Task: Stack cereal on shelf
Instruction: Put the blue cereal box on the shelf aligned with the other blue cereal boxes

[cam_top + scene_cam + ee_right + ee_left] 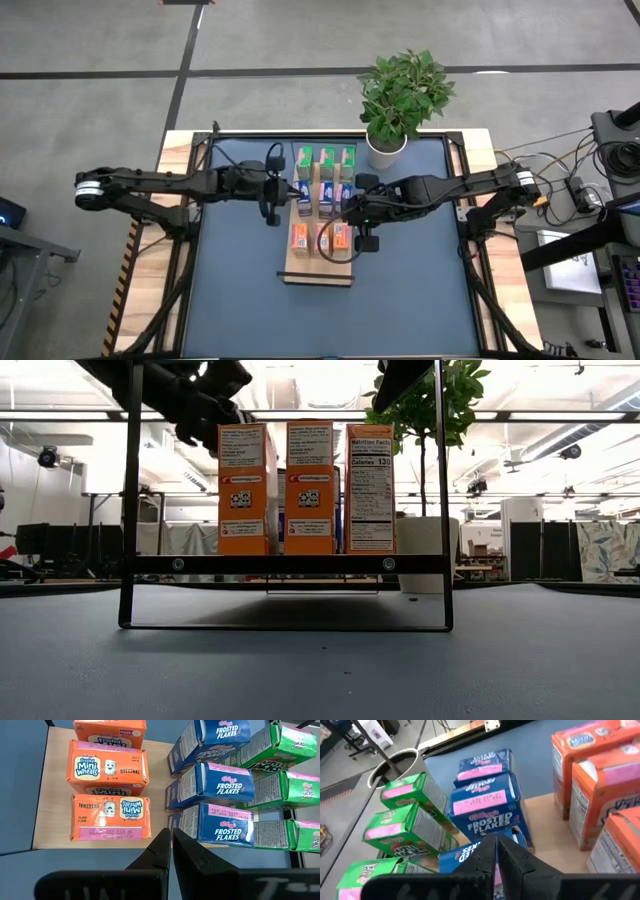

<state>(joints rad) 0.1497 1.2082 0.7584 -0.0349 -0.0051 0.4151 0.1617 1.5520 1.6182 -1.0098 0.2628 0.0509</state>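
The shelf (318,270) is a light-wood board raised on a dark frame (290,564) at mid-table. Cereal boxes stand upright on it in three rows: green (325,157) farthest, blue (325,192) in the middle, orange (320,237) nearest. My left gripper (293,190) is shut, at the left end of the blue row; in its wrist view the fingertips (497,855) stand over the nearest blue box (470,857). My right gripper (345,213) is shut and hangs above the board's right side, between the orange boxes (110,775) and the blue boxes (215,785). My left gripper's shut fingertips come slanting down from the table's left at the top of the left-end blue box (512,835). I cannot tell whether they touch it.
A potted plant (400,100) in a white pot stands at the table's far edge, right of the shelf. Dark frame bars (200,160) run along the table's sides. Blue tabletop (250,310) lies in front of the shelf. Cables (560,170) hang off the right side.
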